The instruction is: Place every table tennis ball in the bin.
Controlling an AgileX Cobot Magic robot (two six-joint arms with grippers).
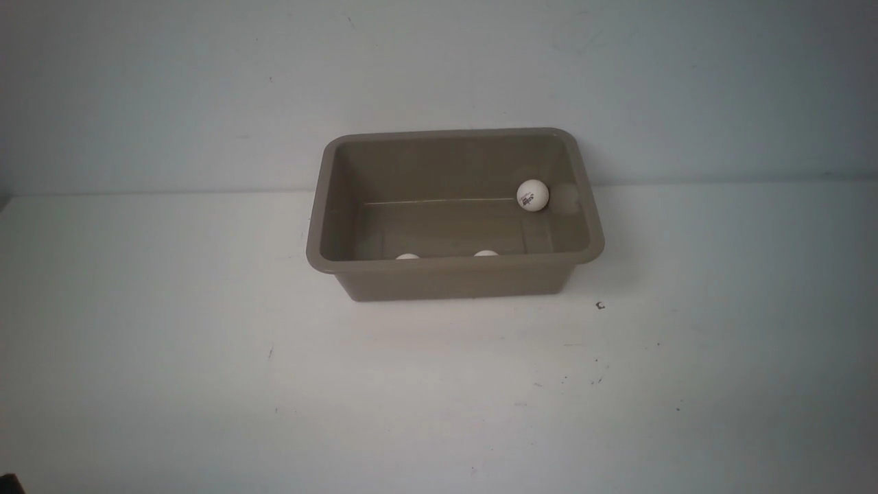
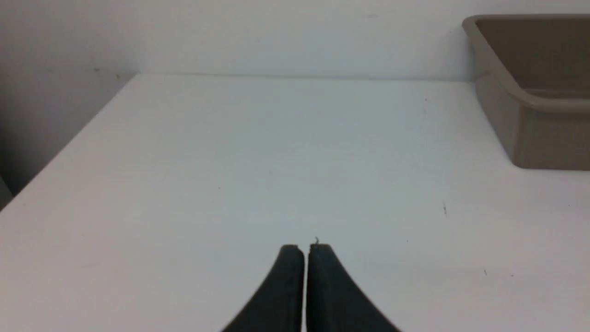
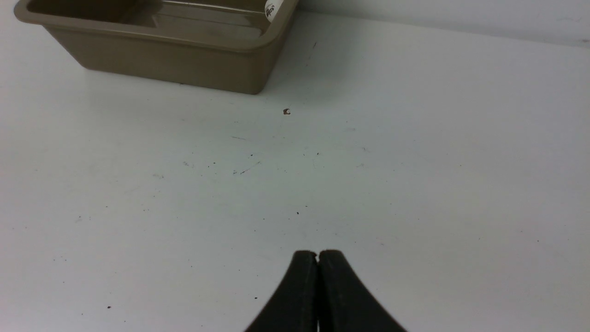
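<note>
Left claw [image 2: 306,249], seen from its wrist camera: both dark fingers pressed together with nothing between them, tips well above the bare white table [image 2: 258,157]; the grey-brown bin [image 2: 511,92] stands well ahead of this claw and off to its right side. Right claw [image 3: 318,253]: fingers likewise closed on nothing, tips high above the speckled tabletop; the bin lies well ahead and to this claw's left, with a small dark fleck [image 3: 286,111] on the table between claw and bin. Three white balls show inside the bin: one with a dark logo [image 1: 532,195] near the far right corner; two more [image 1: 407,256] [image 1: 485,253] half hidden behind the near wall.
</note>
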